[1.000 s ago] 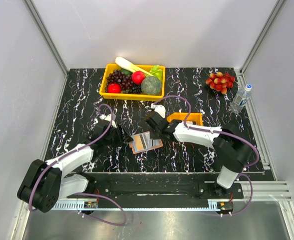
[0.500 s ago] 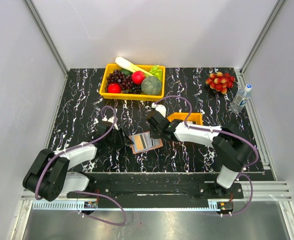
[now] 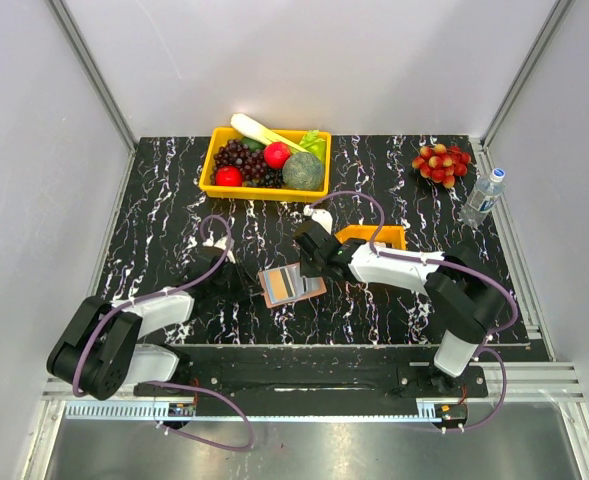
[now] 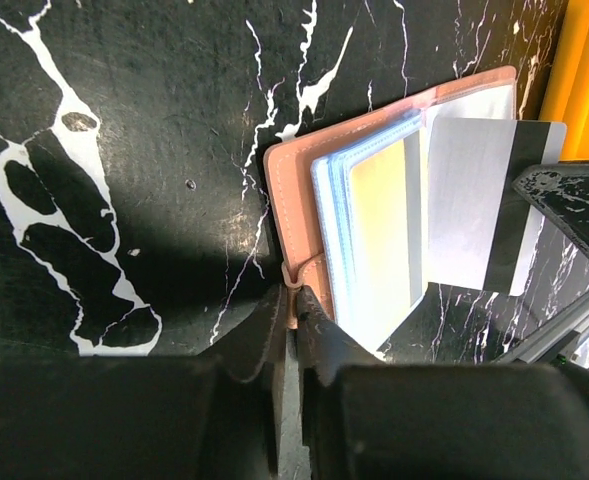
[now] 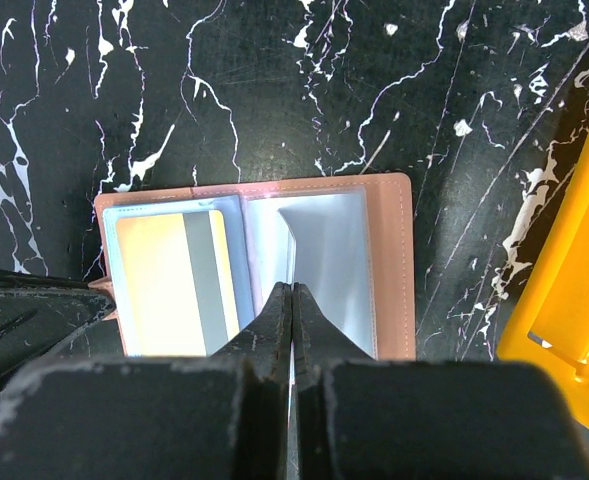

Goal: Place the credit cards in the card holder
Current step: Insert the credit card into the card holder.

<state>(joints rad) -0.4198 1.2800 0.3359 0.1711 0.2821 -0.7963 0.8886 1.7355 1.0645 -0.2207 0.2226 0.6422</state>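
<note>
The tan-pink card holder [image 3: 291, 285] lies open on the black marble table between both arms. A yellow card with a grey stripe [image 4: 379, 230] [image 5: 159, 280] sits in its left sleeve. My left gripper [image 4: 294, 305] [image 3: 242, 280] is shut on the holder's snap tab at its left edge. My right gripper [image 5: 292, 290] [image 3: 312, 262] is shut on a pale grey credit card with a dark stripe [image 4: 469, 200], held on edge over the holder's right sleeve [image 5: 334, 270]. In the right wrist view this card shows only edge-on.
A small orange tray [image 3: 374, 236] [image 5: 564, 280] stands just right of the holder, behind my right gripper. A yellow fruit bin [image 3: 214, 165] stands at the back. A red fruit cluster [image 3: 441, 162] and a water bottle [image 3: 482, 197] are at the back right.
My left gripper has closed onto the holder's snap tab after reaching in toward it. The holder stayed where it was. The right gripper stays shut on its card over the holder.
</note>
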